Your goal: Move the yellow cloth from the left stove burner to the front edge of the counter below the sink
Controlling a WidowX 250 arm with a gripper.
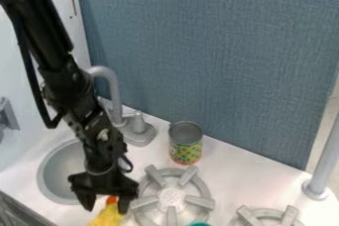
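The pincer (104, 202) is spread wide, with no grip apparent. Beneath it, the orange-tipped yellow toy (106, 216) is seen near, between sink (50, 176) and burner (171, 198). It is judged reached, but neither secured nor lifted; contact cannot be confirmed.

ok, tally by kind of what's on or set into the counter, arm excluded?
Stove burners: 2, one cut off by the bottom edge
Sink: 1
Faucet: 1
Can: 1
Pole: 1
Yellow item, at the gripper: 1
Teal item, mostly cut off: 1
Total: 8
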